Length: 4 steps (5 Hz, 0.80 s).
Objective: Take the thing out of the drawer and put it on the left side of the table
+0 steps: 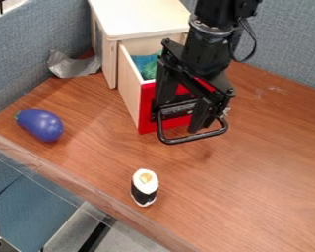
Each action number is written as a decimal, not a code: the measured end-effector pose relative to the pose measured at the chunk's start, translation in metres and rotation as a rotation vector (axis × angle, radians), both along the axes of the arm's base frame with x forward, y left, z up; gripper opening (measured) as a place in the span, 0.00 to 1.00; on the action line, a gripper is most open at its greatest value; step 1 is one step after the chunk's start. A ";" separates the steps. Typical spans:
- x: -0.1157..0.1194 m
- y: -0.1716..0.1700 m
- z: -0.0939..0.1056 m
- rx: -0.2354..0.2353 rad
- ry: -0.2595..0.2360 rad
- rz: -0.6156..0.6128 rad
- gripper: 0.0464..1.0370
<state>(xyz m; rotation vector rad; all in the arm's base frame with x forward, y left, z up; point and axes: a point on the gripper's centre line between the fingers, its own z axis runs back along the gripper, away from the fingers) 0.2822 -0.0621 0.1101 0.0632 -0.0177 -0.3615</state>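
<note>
The black gripper hangs in front of the drawer's red front, its two fingers spread apart and nothing visible held between them. Below and around the fingertips runs a black wire handle; whether the fingers touch it, I cannot tell. The wooden drawer is pulled out of its white-topped cabinet. Inside lies a blue and green soft-looking thing, its right part hidden behind the gripper.
A purple toy eggplant lies on the left of the brown table. Near the front edge stands a toy sushi roll. Grey tape-like material is beside the cabinet, and blue-grey partitions border the back and left.
</note>
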 end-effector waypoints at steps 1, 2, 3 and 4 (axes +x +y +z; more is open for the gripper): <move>-0.001 0.000 -0.008 0.004 0.028 0.000 0.96; 0.011 0.009 0.002 -0.011 0.017 0.022 0.96; 0.029 0.024 0.012 -0.028 0.003 0.055 0.96; 0.044 0.038 0.016 -0.027 0.005 0.080 0.96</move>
